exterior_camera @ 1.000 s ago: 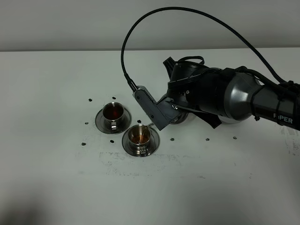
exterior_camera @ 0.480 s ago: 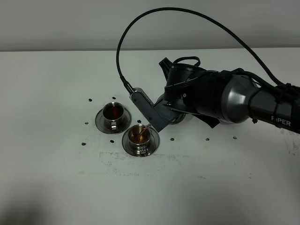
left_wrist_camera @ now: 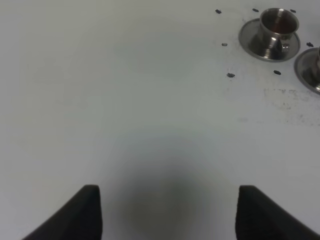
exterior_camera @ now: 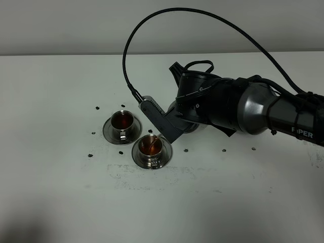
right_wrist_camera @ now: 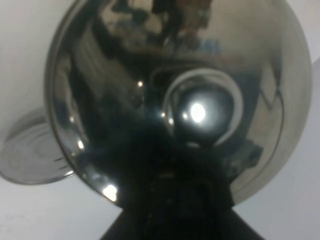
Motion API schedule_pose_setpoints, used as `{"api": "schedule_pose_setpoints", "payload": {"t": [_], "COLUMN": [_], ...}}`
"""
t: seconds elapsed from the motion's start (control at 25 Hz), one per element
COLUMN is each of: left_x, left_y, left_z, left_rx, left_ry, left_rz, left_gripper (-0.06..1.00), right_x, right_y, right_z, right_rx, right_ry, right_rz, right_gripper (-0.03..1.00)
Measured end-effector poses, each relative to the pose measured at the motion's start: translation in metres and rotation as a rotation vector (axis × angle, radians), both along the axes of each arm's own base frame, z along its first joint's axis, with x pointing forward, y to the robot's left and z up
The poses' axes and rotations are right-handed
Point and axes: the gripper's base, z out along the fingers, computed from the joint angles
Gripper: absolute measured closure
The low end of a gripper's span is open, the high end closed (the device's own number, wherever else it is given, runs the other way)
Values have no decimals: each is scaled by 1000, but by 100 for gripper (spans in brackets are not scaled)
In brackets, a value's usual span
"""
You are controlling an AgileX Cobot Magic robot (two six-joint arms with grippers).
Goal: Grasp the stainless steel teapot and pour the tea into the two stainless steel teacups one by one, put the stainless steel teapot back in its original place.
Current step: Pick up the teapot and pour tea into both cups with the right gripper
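Observation:
The stainless steel teapot point(exterior_camera: 191, 128) is tilted in my right gripper point(exterior_camera: 182, 120), which is shut on it; the arm hides most of it. Its thin spout point(exterior_camera: 161, 135) reaches over the near teacup point(exterior_camera: 152, 147), which holds brown tea. The far teacup point(exterior_camera: 122, 121) also holds tea. Each cup stands on its own saucer. In the right wrist view the teapot's shiny body point(right_wrist_camera: 175, 100) fills the frame. My left gripper point(left_wrist_camera: 175, 212) is open and empty above bare table, away from the cups; the far teacup also shows in the left wrist view point(left_wrist_camera: 278, 25).
The edge of a flat steel saucer point(right_wrist_camera: 30, 155) shows beside the pot in the right wrist view; I cannot tell which saucer it is. Small dark marks point(exterior_camera: 186, 150) dot the white table point(exterior_camera: 61, 192). A black cable point(exterior_camera: 202, 12) arcs over the right arm.
My right arm has shifted slightly left with the teapot, bringing the spout further over the near teacup. The cups have not moved.

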Motion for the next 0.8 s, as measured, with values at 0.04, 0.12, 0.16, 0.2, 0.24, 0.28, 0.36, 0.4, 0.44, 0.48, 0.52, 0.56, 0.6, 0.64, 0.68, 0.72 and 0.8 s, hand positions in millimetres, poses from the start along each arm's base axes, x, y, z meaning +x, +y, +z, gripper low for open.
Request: {"api": "schedule_pose_setpoints", "payload": {"t": [0.04,0.12,0.16,0.2,0.24,0.28,0.36,0.4,0.44,0.48,0.52,0.56,0.6,0.64,0.68,0.72,0.8], "left_x": [0,0,0,0,0,0,0,0,0,0,0,0,0,0,0,0,0], "left_y": [0,0,0,0,0,0,0,0,0,0,0,0,0,0,0,0,0], "left_z": [0,0,0,0,0,0,0,0,0,0,0,0,0,0,0,0,0], "left_rx": [0,0,0,0,0,0,0,0,0,0,0,0,0,0,0,0,0], "left_ry": [0,0,0,0,0,0,0,0,0,0,0,0,0,0,0,0,0], "left_rz": [0,0,0,0,0,0,0,0,0,0,0,0,0,0,0,0,0], "left_gripper": [37,37,37,37,37,37,37,37,37,37,37,37,37,37,37,37,37], "right_x": [0,0,0,0,0,0,0,0,0,0,0,0,0,0,0,0,-1], "right_y": [0,1,1,1,1,1,1,1,1,1,1,1,1,1,1,2,2], "right_z": [0,0,0,1,1,1,1,1,1,1,1,1,1,1,1,1,1], "right_rx": [-1,-4,-7,-11,-11,-12,-13,-15,-16,-16,-16,-17,-17,-18,-20,-22,-24], "right_ry": [-1,-3,-6,-8,-9,-9,-10,-11,-12,-12,-12,-12,-12,-13,-13,-12,-11], "right_rz": [0,5,8,10,10,10,11,12,14,14,14,14,15,15,18,22,27], "right_gripper": [76,76,76,76,76,76,76,76,76,76,76,76,76,76,76,76,76]}}
